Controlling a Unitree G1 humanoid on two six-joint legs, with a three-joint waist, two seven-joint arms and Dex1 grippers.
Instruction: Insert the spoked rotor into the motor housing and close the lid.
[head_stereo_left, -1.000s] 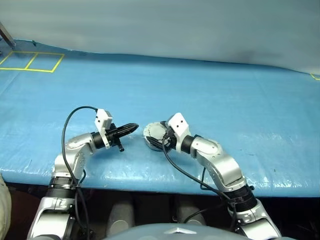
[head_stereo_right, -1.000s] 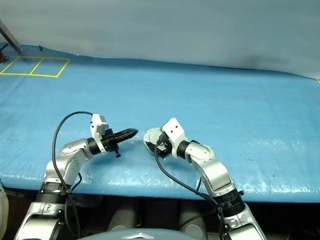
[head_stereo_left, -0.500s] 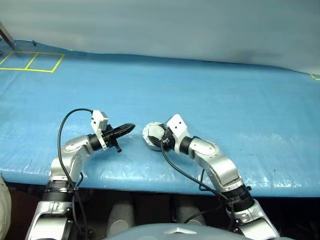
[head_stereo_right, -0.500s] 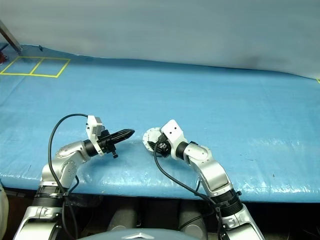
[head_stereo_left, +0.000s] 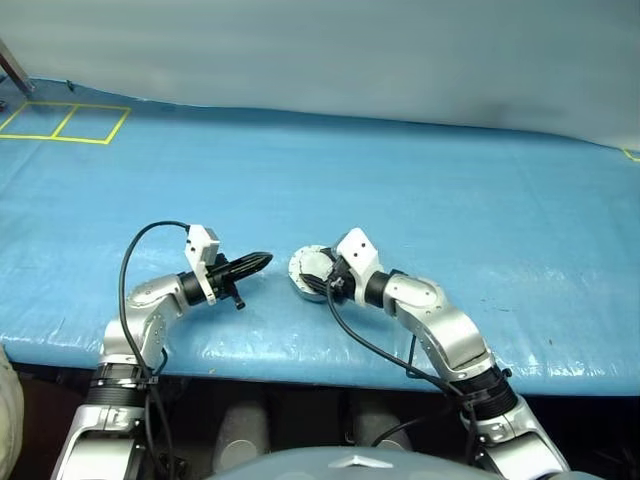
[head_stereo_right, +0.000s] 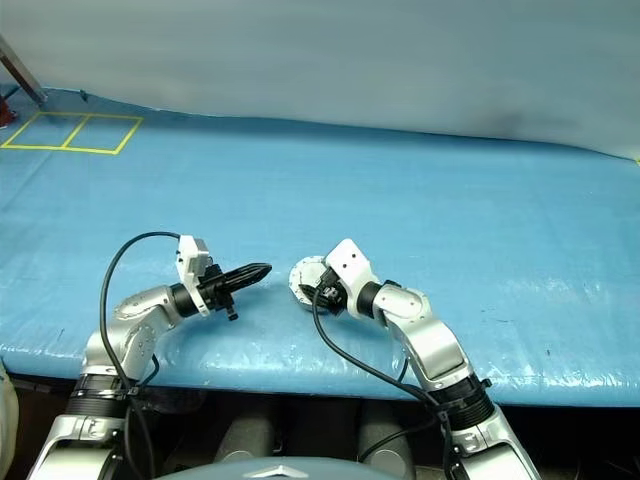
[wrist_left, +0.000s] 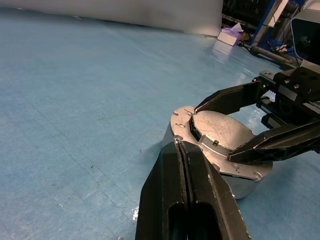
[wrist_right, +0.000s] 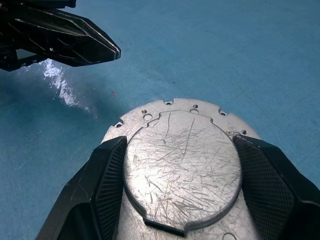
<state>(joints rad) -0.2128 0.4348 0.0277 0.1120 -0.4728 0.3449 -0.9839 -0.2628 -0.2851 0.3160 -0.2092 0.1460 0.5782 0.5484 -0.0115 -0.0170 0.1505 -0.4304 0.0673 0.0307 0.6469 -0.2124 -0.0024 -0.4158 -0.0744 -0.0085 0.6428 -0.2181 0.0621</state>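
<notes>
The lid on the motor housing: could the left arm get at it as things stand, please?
Probably yes. The left end effector is shut, with its tips a little to the left of the lid, and bare blue table lies between. The right end effector already straddles the lid's sides, so only the near edge is free.

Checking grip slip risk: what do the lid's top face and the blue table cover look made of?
Lid: likely bare metal, perhaps aluminium, matte silver-grey with many fine scratches. Table cover: looks like a woven plastic tarp, glossy blue with wrinkles and glare.
</notes>
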